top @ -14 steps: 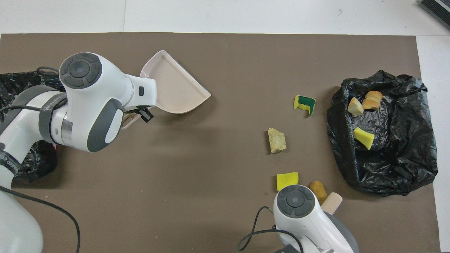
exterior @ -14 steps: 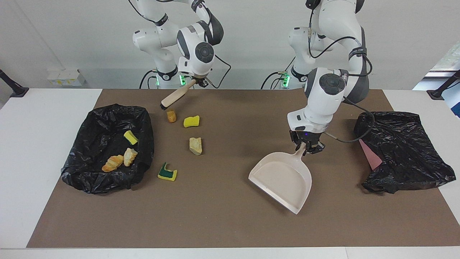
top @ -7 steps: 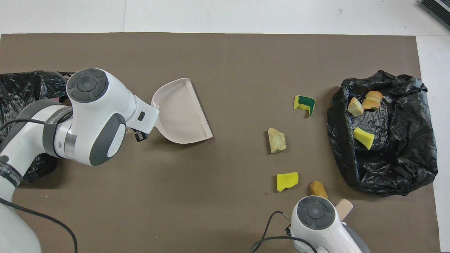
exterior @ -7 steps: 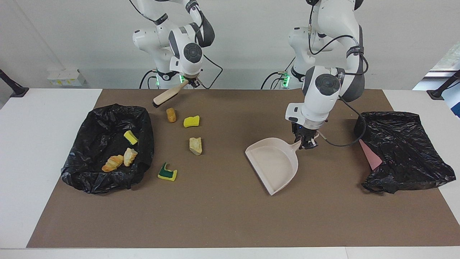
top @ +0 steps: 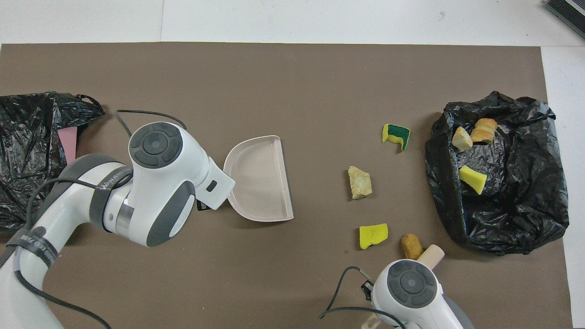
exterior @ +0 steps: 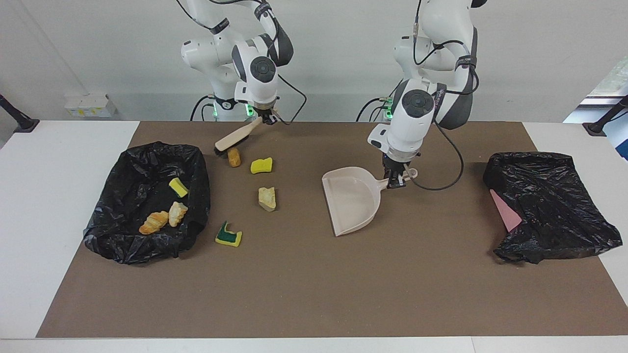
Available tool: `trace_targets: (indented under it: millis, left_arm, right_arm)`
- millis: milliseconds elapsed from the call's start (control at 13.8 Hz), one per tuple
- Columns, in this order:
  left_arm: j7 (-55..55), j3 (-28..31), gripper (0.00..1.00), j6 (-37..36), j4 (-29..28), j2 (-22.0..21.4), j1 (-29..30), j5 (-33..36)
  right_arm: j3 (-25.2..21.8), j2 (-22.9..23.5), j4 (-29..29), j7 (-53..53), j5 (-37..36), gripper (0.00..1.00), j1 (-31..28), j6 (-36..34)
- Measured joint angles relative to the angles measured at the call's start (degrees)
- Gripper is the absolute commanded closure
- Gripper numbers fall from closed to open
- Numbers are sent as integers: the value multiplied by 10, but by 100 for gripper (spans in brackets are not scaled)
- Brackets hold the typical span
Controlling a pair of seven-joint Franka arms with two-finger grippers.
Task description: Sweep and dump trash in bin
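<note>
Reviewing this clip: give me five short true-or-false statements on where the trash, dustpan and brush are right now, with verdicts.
1. Three scraps lie inside the black bin bag at the right arm's end. True.
2. The dustpan holds a sponge piece. False: it is empty.
3. The left gripper holds the dustpan by its handle. True.
4. The green-backed sponge is inside the bag. False: it lies on the brown mat beside the bag.
5. The brush in the right gripper has its head beside the brown cork-like lump. True.
</note>
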Motion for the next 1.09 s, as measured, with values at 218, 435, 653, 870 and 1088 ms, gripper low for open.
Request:
trace_targets:
  millis: [218,435,653,870,1088]
  left_arm:
    - [-5,0,100,46,-21,0,-35,-3]
    - [-18,0,100,62,-28,0,-48,-4]
    - [-21,0,100,66,-29,0,-50,-5]
    - [-22,1,100,71,-33,0,-53,-8]
    - [-23,1,100,93,-44,0,-55,-8]
  right_arm:
    - [0,27,12,-5,7,100,1,44]
    - [0,84,51,-10,9,100,6,100]
    - [1,165,137,-11,9,100,7,117]
    - [0,248,227,-11,9,100,6,119]
    - [0,310,299,-17,9,100,13,119]
